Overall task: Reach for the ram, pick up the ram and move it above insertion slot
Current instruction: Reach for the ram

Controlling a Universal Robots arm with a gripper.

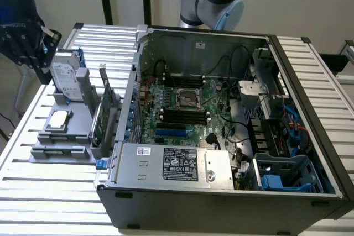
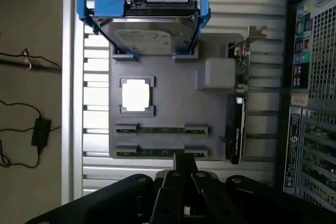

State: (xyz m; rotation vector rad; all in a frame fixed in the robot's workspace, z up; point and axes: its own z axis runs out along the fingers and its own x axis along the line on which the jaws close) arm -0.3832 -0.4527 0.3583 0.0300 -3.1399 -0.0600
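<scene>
Slatted metal table (image 1: 33,192) carries a grey fixture tray (image 2: 173,103) near its edge on the exterior view's left, with an open computer case (image 1: 221,203) beside it; the case lies on its side, lid off, probably so the black memory slots (image 1: 180,115) face up for access from above; the tray keeps each part in its own seat: hard drive (image 2: 142,35) propped upright at one end, processor (image 2: 136,97) flat in the middle, expansion card (image 2: 236,124) standing on edge along the side nearest the case; ram (image 2: 157,152) sits on edge in the groove at the tray end opposite the drive, a second stick (image 2: 160,129) parallel just beside it; the grooves likely hold them edge-up so a pinch can take the top edge; hand (image 2: 182,161) is clenched and empty, hanging above the ram end of the tray, apart from the stick; ram not yet picked up.
</scene>
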